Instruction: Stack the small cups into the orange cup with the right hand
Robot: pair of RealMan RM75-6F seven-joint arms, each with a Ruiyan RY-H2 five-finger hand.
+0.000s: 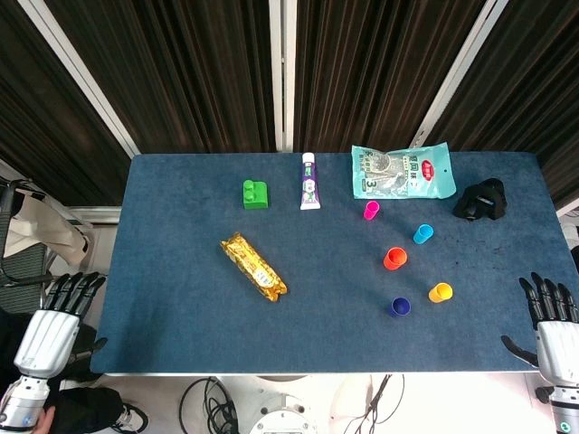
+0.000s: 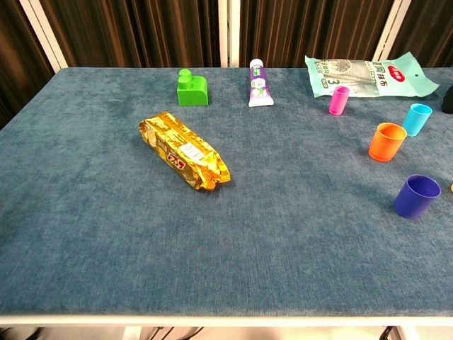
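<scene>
While the left hand (image 1: 56,318) idles open off the surface's (image 1: 181,307) edge, the orange cup (image 1: 395,259) stands upright, mouth ready, small cups ringing it from twelve to six o'clock; right hand (image 1: 554,325) waits open-fingered, empty.

- head view looks steeply down from above the near edge, far enough off to take in the whole table (image 1: 181,199) and the curtain (image 1: 199,72) behind.
- chest view sits lower and nearer, just above the near edge, facing across the top at a shallow slant.
- both share the block (image 1: 255,193), tube (image 1: 309,182), gold packet (image 1: 253,266) and orange cup (image 1: 394,259).
</scene>
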